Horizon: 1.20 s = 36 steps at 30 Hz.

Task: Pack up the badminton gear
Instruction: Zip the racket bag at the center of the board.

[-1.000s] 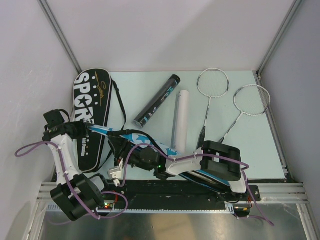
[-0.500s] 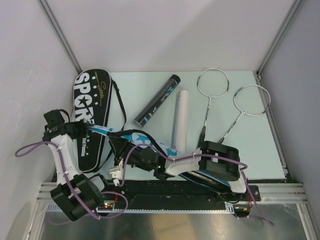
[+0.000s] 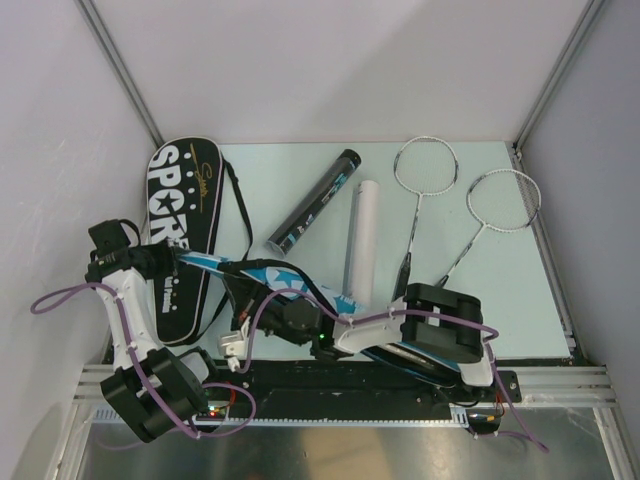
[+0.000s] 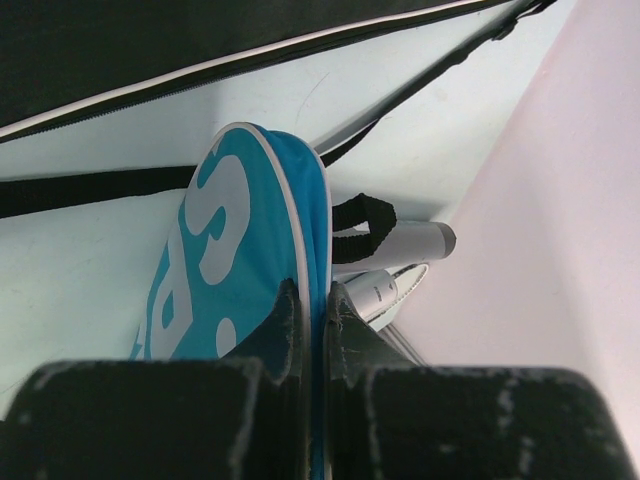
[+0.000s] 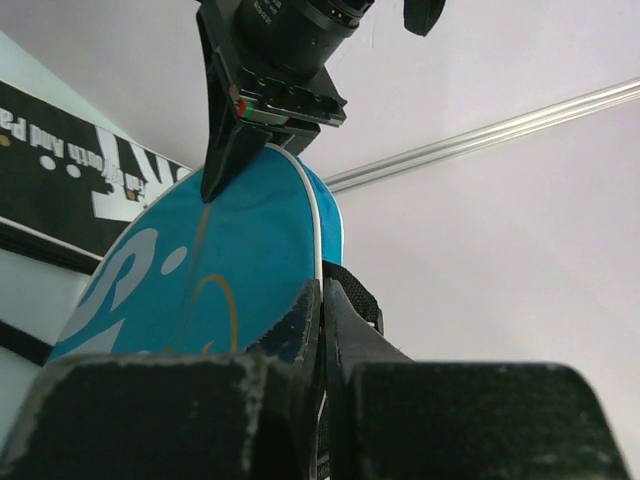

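A blue racket cover hangs on edge between both grippers, low over the mat. My left gripper is shut on its left end; in the left wrist view the fingers pinch the blue cover. My right gripper is shut on the cover's piped edge, its fingertips pressed together beside a black strap loop. The black "SPORT" cover lies flat at the left. A black teal-printed tube and a white tube lie mid-table. Two silver rackets lie at the right.
Aluminium posts and pale walls close in the table on three sides. The black cover's strap trails over the mat beside the blue cover. The right arm's bulky links lie across the near edge.
My right gripper has gone from partly open to shut on the blue cover's edge. The left gripper keeps its hold; the cover has shifted slightly.
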Tool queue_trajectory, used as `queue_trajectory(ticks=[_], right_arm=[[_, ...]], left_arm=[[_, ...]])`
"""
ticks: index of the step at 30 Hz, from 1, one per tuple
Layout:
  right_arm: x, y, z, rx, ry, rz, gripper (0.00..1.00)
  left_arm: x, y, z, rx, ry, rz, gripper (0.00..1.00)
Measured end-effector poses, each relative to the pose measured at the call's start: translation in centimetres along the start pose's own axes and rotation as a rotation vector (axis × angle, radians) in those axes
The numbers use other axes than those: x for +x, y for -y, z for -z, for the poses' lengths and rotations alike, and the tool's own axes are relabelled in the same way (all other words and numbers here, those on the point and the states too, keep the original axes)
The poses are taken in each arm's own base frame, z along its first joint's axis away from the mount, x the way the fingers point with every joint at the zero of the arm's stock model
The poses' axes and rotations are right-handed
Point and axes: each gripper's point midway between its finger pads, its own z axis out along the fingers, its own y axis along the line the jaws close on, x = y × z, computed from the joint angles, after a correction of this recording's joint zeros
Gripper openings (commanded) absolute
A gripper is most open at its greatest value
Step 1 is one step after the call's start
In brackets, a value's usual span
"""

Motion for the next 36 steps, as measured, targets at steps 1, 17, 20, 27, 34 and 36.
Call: queue_trajectory(ticks=[1, 17, 20, 27, 34, 36], right_arm=[[-0.2, -0.2, 0.3, -0.008, 0.002, -0.015, 0.0], [0.9, 1.2, 7.2, -0.038, -0.092, -0.362, 0.0], [1.5, 1.1, 9.4, -0.029, -0.148, -0.406, 0.0], [2.9, 0.7, 16.0, -0.032, -0.305, -0.51, 0.0], [5.3, 1.9, 22.1, 0.02, -0.517, -0.727, 0.0], [6.1, 2.3, 24.0, 0.044, -0.578, -0.783, 0.0]], left_arm=[[0.1, -0.2, 0.0, -0.007, -0.002, 0.002, 0.0], [0.1, -0.1, 0.3, -0.004, 0.002, 0.012, 0.0], [0.1, 0.2, 0.4, 0.001, 0.004, 0.018, 0.0], [-0.2, 0.9, 1.2, 0.011, 0.033, 0.041, 0.0], [-0.3, 1.4, 1.5, 0.017, 0.036, 0.068, 0.0], [-0.3, 1.3, 1.5, 0.012, 0.038, 0.076, 0.0]])
